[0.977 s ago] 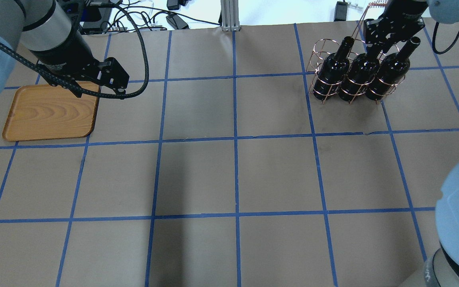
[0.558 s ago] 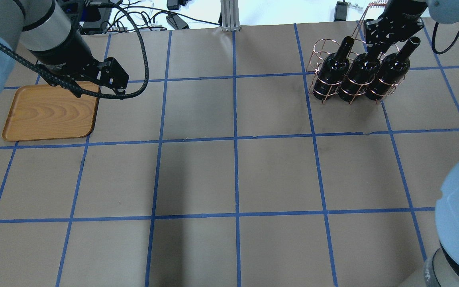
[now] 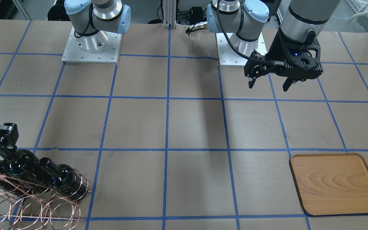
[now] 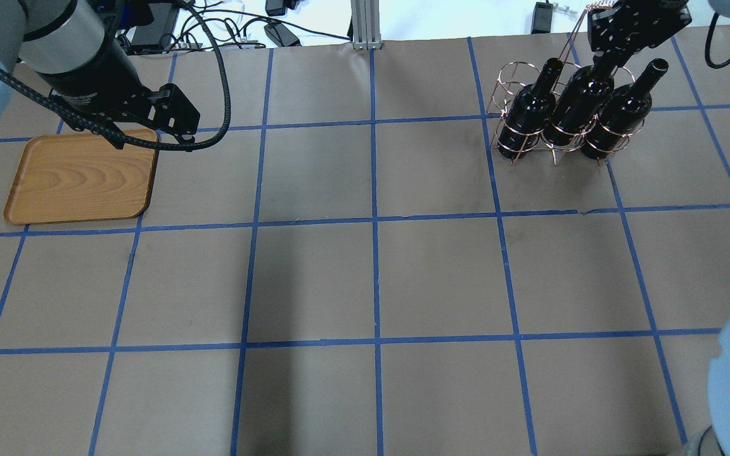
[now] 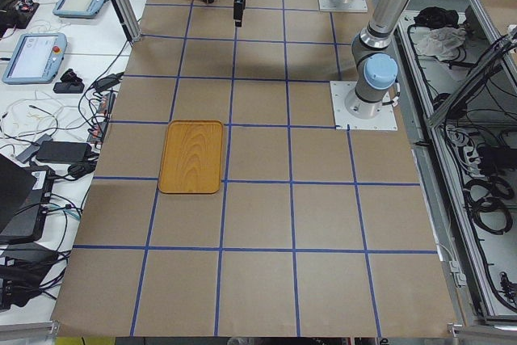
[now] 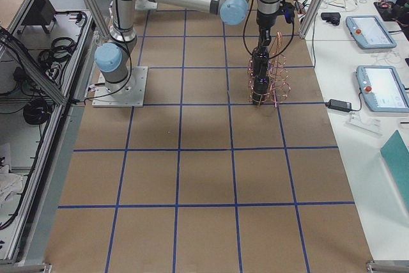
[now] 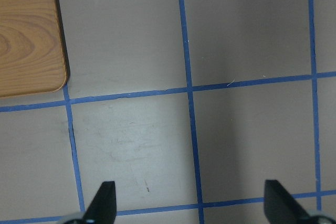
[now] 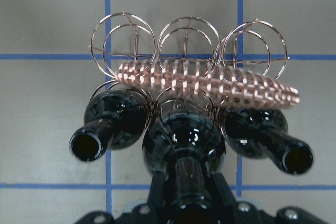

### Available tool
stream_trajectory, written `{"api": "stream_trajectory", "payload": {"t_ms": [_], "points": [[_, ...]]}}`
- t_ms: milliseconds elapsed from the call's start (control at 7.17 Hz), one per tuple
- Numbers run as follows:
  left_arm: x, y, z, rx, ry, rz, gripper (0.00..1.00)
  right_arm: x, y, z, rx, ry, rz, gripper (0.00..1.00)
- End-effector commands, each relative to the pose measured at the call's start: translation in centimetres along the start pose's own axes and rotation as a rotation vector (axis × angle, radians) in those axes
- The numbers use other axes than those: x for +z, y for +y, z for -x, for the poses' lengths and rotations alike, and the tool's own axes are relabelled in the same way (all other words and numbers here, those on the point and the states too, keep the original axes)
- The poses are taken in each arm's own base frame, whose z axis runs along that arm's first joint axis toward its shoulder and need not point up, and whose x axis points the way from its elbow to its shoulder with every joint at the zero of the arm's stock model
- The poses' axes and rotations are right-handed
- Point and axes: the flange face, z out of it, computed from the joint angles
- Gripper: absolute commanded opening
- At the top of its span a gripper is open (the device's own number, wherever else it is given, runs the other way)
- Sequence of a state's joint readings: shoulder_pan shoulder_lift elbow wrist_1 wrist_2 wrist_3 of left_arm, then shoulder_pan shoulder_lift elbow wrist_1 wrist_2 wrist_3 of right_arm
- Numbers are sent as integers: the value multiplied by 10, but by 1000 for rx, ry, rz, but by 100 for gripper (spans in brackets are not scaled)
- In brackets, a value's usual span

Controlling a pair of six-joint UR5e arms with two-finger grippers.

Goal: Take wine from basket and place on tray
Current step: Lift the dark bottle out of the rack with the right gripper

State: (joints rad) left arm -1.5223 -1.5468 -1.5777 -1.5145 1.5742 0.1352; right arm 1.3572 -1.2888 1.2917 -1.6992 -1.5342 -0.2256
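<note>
Three glossy black wine bottles stand in the copper wire basket at the far right of the table. My right gripper is shut on the neck of the middle bottle, which sits higher than its two neighbours, its base still inside the rings. The right wrist view shows that bottle between the fingers, below the basket's coiled handle. The wooden tray lies at the far left. My left gripper hangs open and empty above the table by the tray's right edge.
The left bottle and right bottle stay in the basket on either side of the held one. Cables and devices lie past the table's far edge. Brown paper with a blue tape grid covers the table.
My right gripper has risen with the middle bottle, which now stands taller than the other two. My left gripper has stayed almost in place.
</note>
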Motion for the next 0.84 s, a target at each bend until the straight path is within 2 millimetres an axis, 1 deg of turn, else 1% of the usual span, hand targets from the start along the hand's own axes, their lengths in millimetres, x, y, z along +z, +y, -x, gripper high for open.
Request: {"api": "stream_trajectory", "payload": {"t_ms": [0,140,279,419,558,698], "points": [[-10,1,0,-2,-1,-23,100,-76,44,15,-5,10,7,22],[-10,2,0,-2,-1,-25,100,-90,68,22,4,5,56,22],[-11,1,3,-7,-8,-27,100,-95,93,38,59,-6,111,19],[-11,1,3,-7,-7,-26,100,-74,115,65,64,-13,164,19],[-13,2,2,-6,-5,-29,100,-55,144,102,95,-12,198,17],[-13,2,4,-4,-13,-29,100,-42,162,134,97,-10,226,16]]}}
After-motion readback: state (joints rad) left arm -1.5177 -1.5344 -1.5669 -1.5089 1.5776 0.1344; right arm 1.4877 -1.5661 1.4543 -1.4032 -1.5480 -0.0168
